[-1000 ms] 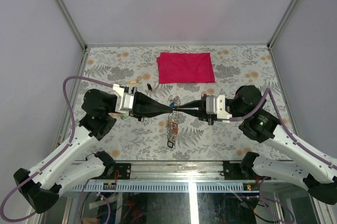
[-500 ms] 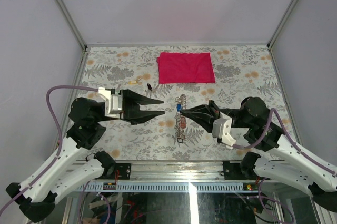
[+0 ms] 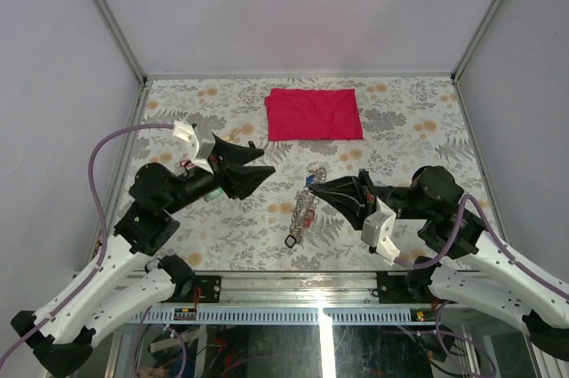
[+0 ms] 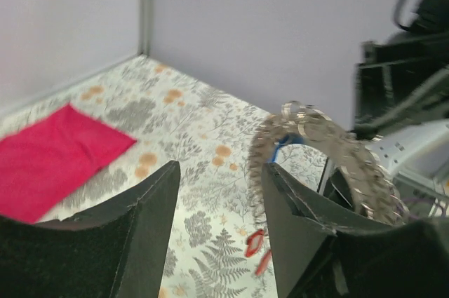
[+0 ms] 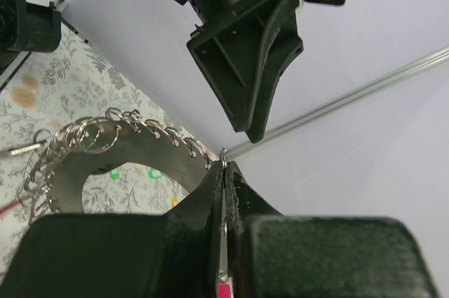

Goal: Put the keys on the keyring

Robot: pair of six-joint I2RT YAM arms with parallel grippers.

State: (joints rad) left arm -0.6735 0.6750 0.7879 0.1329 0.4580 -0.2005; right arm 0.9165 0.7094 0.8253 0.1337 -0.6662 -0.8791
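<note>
Lets go with the left gripper [image 3: 265,164], now spread and pulled back toward the left edge of the table [image 3: 178,111], and leaves the keyring [image 5: 151,152] with its keys [image 4: 254,245] near the table's middle, pinched at its rim by the pressed-together right gripper [image 5: 223,172], so probably one threading step is finished.

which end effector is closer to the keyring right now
Right. The right end effector is shut right at the keyring, pinching it at its rim; the left end effector stands open, apart to its left.
</note>
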